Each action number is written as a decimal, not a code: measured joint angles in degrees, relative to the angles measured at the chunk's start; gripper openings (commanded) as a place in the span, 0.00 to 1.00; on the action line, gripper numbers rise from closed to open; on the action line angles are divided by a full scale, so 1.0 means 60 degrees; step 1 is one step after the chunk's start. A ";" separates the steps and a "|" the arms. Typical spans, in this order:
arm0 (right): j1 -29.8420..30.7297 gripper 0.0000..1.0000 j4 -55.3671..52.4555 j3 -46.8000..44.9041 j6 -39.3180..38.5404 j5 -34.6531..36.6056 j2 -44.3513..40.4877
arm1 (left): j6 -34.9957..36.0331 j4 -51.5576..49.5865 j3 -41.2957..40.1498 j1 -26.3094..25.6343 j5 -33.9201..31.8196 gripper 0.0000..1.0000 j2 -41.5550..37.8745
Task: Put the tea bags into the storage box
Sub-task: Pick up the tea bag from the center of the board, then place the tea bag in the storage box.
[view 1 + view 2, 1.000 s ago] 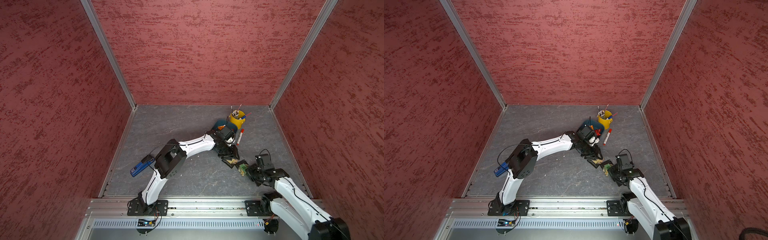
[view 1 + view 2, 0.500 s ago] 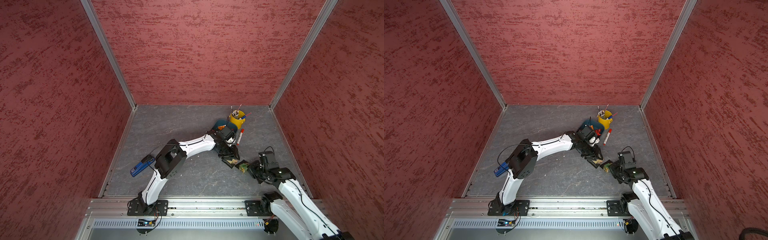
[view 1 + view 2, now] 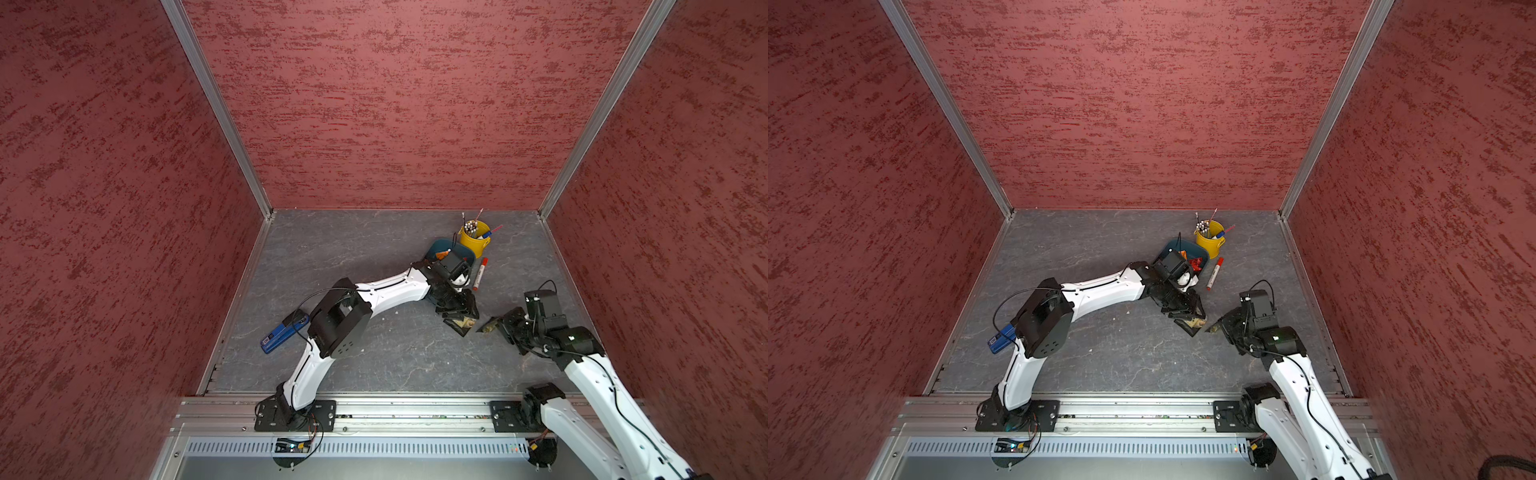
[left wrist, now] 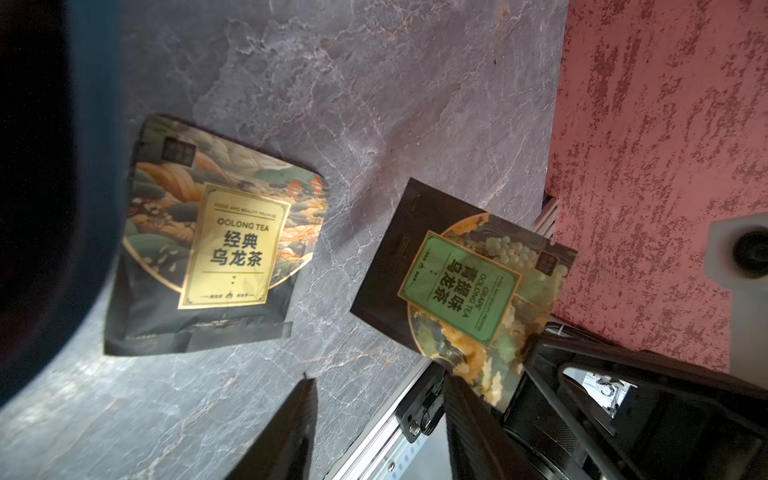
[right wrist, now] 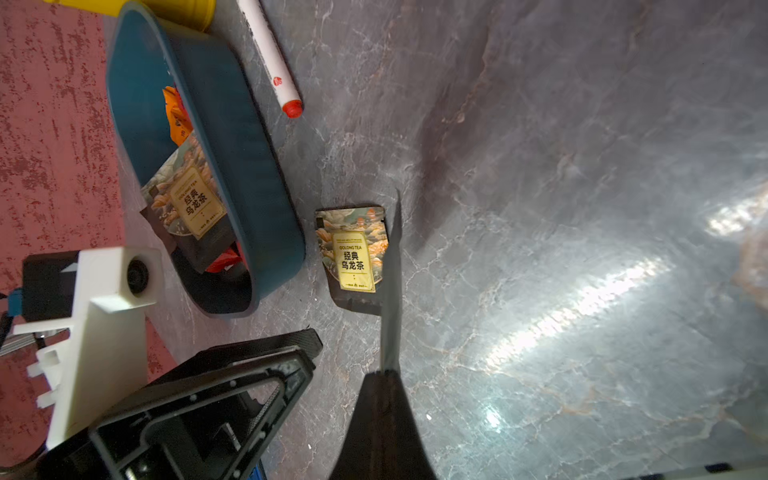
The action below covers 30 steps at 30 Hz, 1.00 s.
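Note:
My left gripper (image 4: pixel 378 378) is open and empty, hovering over the table. Just beyond its fingertips a black tea bag with a yellow label (image 4: pixel 216 249) lies flat beside the storage box; both top views show it (image 3: pixel 461 325) (image 3: pixel 1192 325). My right gripper (image 5: pixel 384 374) is shut on a green-labelled tea bag (image 4: pixel 461 282), which appears edge-on (image 5: pixel 392 270) in the right wrist view and hangs just above the table (image 3: pixel 490 326). The dark teal storage box (image 5: pixel 249 187) (image 3: pixel 436 247) holds a yellow-labelled tea bag (image 5: pixel 187 199), an orange one (image 5: pixel 176 116) and red ones (image 3: pixel 1196 262).
A yellow cup of pens (image 3: pixel 475 239) stands behind the box. A red-and-white marker pen (image 3: pixel 480 272) lies to its right. A blue device (image 3: pixel 284 332) lies at the left by my left arm's elbow. Red walls enclose the table, and a metal rail runs along the front.
My right arm has risen, the green-labelled tea bag still gripped. The left arm has stayed put.

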 measured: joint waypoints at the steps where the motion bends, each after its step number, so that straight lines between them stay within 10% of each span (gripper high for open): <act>1: 0.0000 0.00 -0.0007 0.0055 -0.0007 -0.0004 0.0040 | -0.0025 0.0004 -0.0109 0.0036 -0.0025 0.55 -0.0109; 30: 0.1104 0.00 0.2215 0.4215 -0.0226 -0.0372 0.4346 | -0.0066 0.0331 -0.4550 0.2102 -0.0827 0.61 -0.4160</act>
